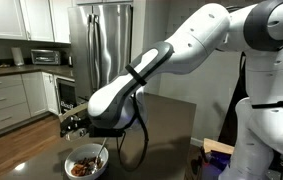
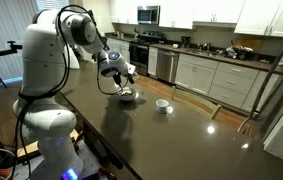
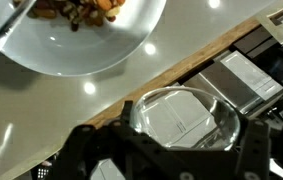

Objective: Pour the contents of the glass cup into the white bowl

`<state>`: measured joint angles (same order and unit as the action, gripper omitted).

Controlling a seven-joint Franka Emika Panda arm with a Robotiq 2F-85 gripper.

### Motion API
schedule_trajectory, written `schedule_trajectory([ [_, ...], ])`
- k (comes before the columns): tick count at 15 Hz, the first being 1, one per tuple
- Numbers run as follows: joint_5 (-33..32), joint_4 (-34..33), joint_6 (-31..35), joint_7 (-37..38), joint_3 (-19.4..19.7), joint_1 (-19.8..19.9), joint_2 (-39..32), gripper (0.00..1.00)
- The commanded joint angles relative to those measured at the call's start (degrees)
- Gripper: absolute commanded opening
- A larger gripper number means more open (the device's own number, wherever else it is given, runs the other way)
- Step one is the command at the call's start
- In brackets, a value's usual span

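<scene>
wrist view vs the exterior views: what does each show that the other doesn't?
Wrist only: the glass cup clamped in the gripper. It is too small to make out in the exterior views, and its contents aren't discernible. Exterior only: the whole arm, the fridge, and a small white cup standing apart from the bowl on the countertop. Both: the white bowl with brown food and a utensil, close to the gripper.

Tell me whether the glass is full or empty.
Looks empty: in the wrist view the glass in the gripper is clear, with the white cabinets showing through.
</scene>
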<state>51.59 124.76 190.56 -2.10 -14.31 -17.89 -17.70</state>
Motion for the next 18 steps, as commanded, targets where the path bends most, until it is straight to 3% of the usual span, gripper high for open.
schedule_trajectory([
  [1, -0.75, 2.02, -3.21, 1.96, 0.32, 1.87, 1.22, 0.59],
  [6, -0.98, 1.89, -7.66, 2.20, 0.03, 4.53, 1.26, 0.59],
  [11, -0.61, 1.12, -18.32, 2.02, 0.36, 7.32, 2.29, 0.59],
  [18, 0.87, 0.18, -22.36, 0.55, -0.53, 9.53, 3.81, 0.59],
])
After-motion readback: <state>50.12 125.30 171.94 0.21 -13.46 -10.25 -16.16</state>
